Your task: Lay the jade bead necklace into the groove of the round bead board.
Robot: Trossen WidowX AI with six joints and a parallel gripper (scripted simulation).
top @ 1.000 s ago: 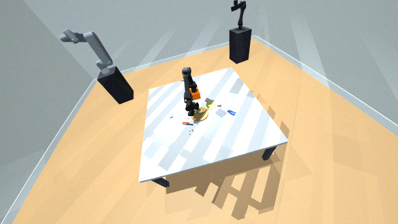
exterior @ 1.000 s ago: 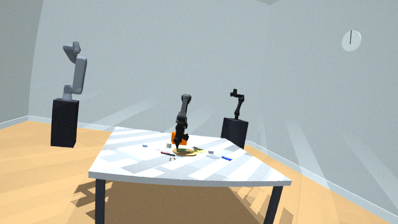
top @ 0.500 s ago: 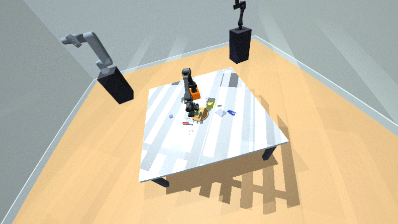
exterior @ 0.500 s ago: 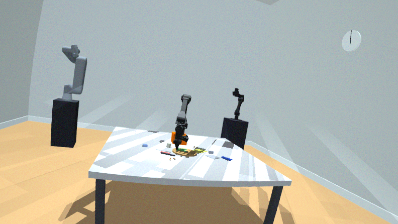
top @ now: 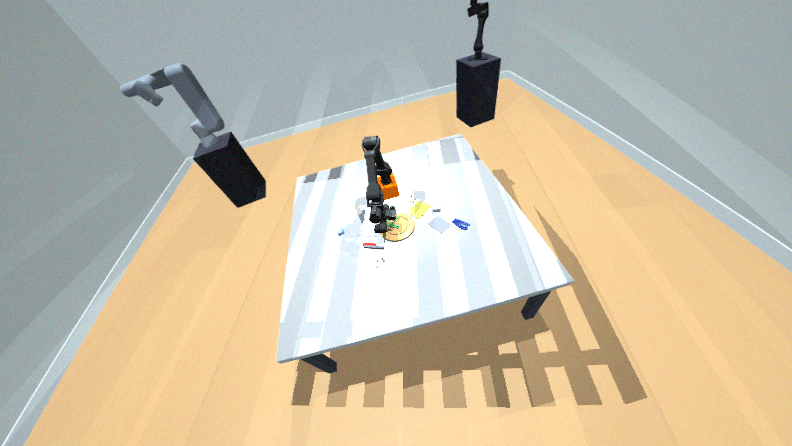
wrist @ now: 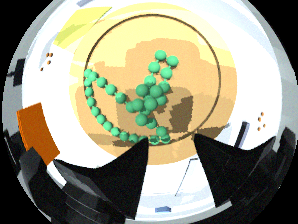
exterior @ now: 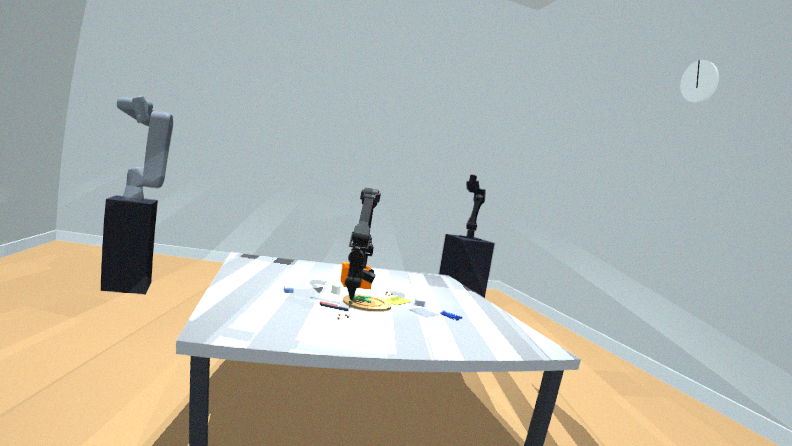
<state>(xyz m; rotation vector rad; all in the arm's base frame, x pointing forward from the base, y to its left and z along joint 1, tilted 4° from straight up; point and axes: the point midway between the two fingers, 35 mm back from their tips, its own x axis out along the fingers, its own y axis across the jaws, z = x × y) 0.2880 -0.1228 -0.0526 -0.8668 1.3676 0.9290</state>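
Foremost, one gripper [top: 381,228] [exterior: 351,299] [wrist: 171,138], black, its jaws standing partway open at the 6 o'clock side of the board; beads show in the gap in the wrist view, none pinched.

One jade bead necklace [top: 394,224] [exterior: 363,299] [wrist: 150,103], on the board. In the wrist view, one run of beads follows the groove from 9 o'clock down to 6; the remainder lies bunched inside the ring, a small loop pointing to 12.

One round bead board [top: 408,233] [exterior: 382,306] [wrist: 220,117], pale wood, with a dark circular groove.

Round the board, by the wrist view: yellow sheet [top: 420,208] [exterior: 398,300] [wrist: 82,25] at 10 to 11; orange block [top: 391,191] [exterior: 348,274] [wrist: 38,131] at 8.

By the top view: flat pale square [top: 438,224] [exterior: 423,312] at 3, blue item [top: 461,223] [exterior: 451,315] beyond it; red-and-dark stick [top: 372,245] [exterior: 334,305] at 8.

One white table [top: 382,304] [exterior: 332,340], supporting all the above.

Farthest, by the top view: grey arm [top: 195,99] [exterior: 158,149] on a pedestal, toward 10; second black arm [top: 479,36] [exterior: 473,213], likewise mounted, toward 1.
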